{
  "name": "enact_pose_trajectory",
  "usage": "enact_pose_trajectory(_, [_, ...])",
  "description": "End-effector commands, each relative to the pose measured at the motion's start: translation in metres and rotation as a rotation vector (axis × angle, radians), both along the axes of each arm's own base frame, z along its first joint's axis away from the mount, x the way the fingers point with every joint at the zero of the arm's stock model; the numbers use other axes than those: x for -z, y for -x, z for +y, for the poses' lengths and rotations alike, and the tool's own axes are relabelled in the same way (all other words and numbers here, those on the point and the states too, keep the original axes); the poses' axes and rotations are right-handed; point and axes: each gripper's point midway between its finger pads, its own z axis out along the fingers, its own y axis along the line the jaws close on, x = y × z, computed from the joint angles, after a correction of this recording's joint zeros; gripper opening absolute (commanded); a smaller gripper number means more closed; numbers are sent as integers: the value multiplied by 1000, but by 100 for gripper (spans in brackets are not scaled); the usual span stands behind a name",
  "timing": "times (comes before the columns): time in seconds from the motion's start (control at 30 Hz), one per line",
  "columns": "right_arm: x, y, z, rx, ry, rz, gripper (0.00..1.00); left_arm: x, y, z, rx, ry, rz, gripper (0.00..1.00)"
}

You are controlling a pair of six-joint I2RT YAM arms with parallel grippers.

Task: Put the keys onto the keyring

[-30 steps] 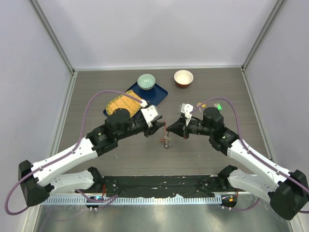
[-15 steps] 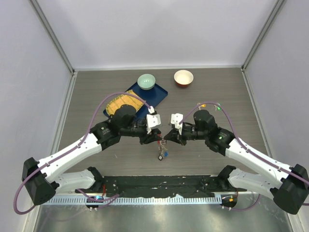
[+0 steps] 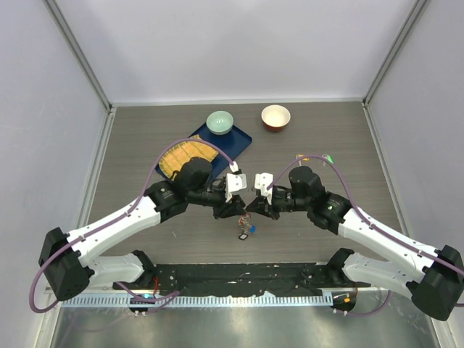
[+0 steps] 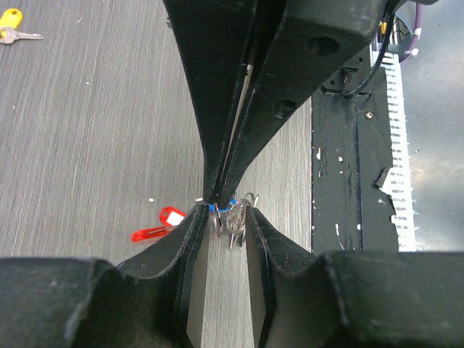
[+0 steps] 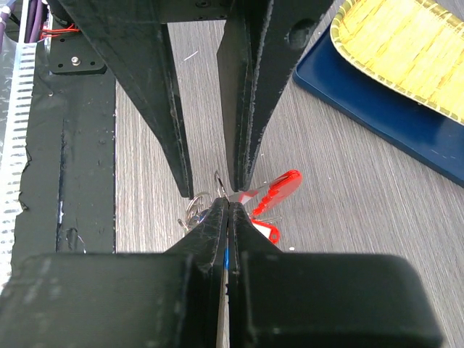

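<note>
Table centre: we see the right gripper (image 5: 228, 208), fingers pressed together, pinching the keyring (image 4: 234, 218). The left gripper (image 4: 226, 217) fingers flank it, apart. A yellow key (image 4: 9, 16) lies between one and two o'clock.

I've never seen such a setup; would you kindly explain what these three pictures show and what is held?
Two robot arms are bolted at the table's near edge. The wide picture looks down from above; the other two come from wrist cameras. The right fingers are shut on the keyring, with its red loop. The left fingers stand parted either side of its metal rings. Nearby: a yellow key, a green key, a green bowl, an orange bowl, a blue tray bearing a yellow woven mat.
</note>
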Motion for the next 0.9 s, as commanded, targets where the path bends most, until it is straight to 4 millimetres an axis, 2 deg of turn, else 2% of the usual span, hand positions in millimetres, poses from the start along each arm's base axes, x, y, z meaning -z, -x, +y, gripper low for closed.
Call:
enact_pose_trajectory(0.0, [-35, -6, 9, -12, -78, -89, 1, -8, -5, -4, -21, 26, -1, 30])
enact_pose_trajectory(0.47, [-36, -4, 10, -16, -85, -86, 1, 1, -5, -6, -24, -14, 50, 20])
enact_pose_trajectory(0.57, [-37, -4, 10, -15, -87, -87, 1, 2, -5, -6, -25, -14, 51, 11])
enact_pose_trajectory(0.6, [-37, -4, 10, -15, -87, -87, 1, 1, -5, -6, -24, -13, 49, 3])
enact_pose_trajectory(0.63, [-37, -4, 10, -15, -87, -86, 1, 2, -5, -6, -25, -14, 49, 0])
enact_pose_trajectory(0.7, [-37, -5, 9, -7, -89, -84, 1, 1, -7, -5, -34, -16, 46, 0])
enact_pose_trajectory(0.73, [-37, -5, 9, -1, -91, -81, 3, 1, -7, -4, -40, -16, 43, 0])
enact_pose_trajectory(0.87, [-42, -10, 5, 56, -110, -82, 21, -2, -13, 0, -92, -6, 13, 0])
